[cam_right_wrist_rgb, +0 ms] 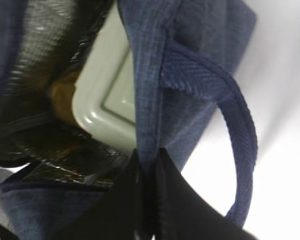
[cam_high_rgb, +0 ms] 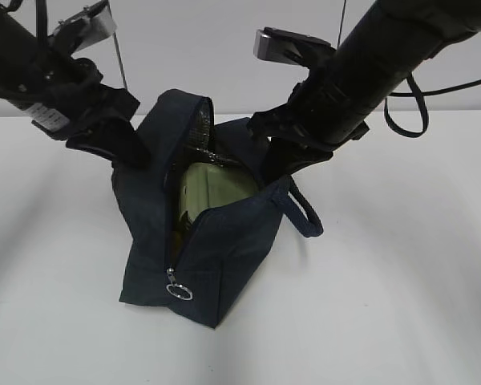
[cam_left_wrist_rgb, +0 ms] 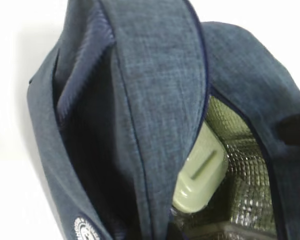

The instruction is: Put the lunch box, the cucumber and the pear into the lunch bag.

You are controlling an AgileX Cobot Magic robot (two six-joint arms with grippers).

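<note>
The navy lunch bag [cam_high_rgb: 224,257] stands open in the middle of the white table. The sage-green lunch box [cam_high_rgb: 216,188] lies tilted inside it, against the foil lining, and also shows in the left wrist view [cam_left_wrist_rgb: 202,172] and the right wrist view [cam_right_wrist_rgb: 110,95]. A yellow-brown patch [cam_right_wrist_rgb: 62,97] beside the box may be the pear. I cannot make out the cucumber. My right gripper [cam_right_wrist_rgb: 147,170] is shut on the bag's right wall, next to the loop handle [cam_right_wrist_rgb: 240,125]. My left gripper [cam_high_rgb: 120,152] holds the bag's left wall; fabric [cam_left_wrist_rgb: 155,100] hides its fingers.
The zipper's metal ring pull [cam_high_rgb: 179,289] hangs at the bag's front corner. The bag's top flap [cam_high_rgb: 184,108] stands up at the back between the two arms. White table [cam_high_rgb: 401,305] surrounds the bag.
</note>
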